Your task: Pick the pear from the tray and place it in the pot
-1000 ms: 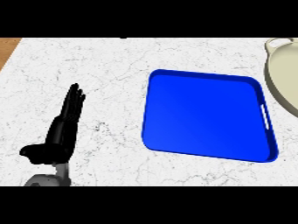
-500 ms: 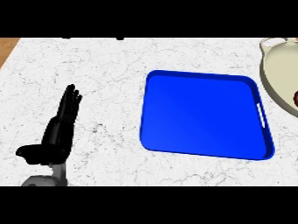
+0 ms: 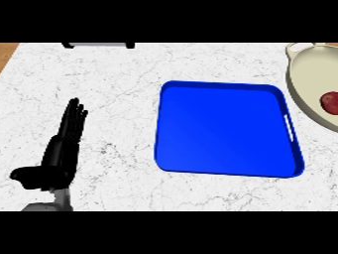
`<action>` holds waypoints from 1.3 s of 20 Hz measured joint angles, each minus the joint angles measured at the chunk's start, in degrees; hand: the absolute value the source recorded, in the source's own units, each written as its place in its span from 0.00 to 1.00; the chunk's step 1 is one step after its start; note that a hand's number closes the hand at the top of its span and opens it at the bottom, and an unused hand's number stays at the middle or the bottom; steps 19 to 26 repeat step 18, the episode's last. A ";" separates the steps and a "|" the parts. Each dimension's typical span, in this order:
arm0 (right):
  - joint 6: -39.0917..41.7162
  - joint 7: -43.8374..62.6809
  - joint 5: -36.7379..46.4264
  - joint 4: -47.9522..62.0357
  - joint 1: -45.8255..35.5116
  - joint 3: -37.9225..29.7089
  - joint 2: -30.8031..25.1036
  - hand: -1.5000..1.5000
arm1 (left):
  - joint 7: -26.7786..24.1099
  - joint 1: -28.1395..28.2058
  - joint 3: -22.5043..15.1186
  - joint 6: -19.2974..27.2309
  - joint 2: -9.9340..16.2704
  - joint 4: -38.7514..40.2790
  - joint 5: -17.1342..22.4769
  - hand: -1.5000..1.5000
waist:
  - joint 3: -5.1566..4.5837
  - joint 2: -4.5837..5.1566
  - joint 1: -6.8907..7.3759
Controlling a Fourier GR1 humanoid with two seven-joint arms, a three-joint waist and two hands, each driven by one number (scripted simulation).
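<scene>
The pear [image 3: 334,102], a small reddish fruit with a thin stem, is seen lying inside the cream pot [image 3: 303,84] at the right edge of the view, well apart from the blue tray [image 3: 223,129], in which nothing is seen. The placement is therefore judged to be done. The left hand [image 3: 60,151] is shown resting at the lower left of the marble counter [image 3: 113,89], fingers straight and together, thumb out, nothing held. At the right edge, below the pot, only a dark sliver is visible; it cannot be told whether this is the right hand, and its fingers cannot be judged. The remaining risk is judged to lie in the withdrawal: should an arm be drawn back low past the pot's rim, the pot could be nudged or the pear set rolling within it.
</scene>
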 measured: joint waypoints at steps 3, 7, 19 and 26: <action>-1.48 -0.05 0.34 -4.38 2.79 0.65 3.20 0.00 | -0.41 0.15 0.10 0.23 -0.41 0.49 -0.37 0.50 | -0.02 -0.09 -0.29; -1.04 0.58 -0.95 -13.87 8.29 2.68 7.23 0.00 | -0.39 -1.00 0.42 0.90 -0.93 1.52 -1.21 0.50 | -0.05 -0.20 -0.70; 0.27 3.49 3.18 -36.03 19.49 1.81 17.22 0.00 | -0.35 2.03 0.27 -0.21 -1.16 -1.35 -1.57 0.50 | -0.06 -0.17 -0.52; 0.27 3.49 3.18 -36.03 19.49 1.81 17.22 0.00 | -0.35 2.03 0.27 -0.21 -1.16 -1.35 -1.57 0.50 | -0.06 -0.17 -0.52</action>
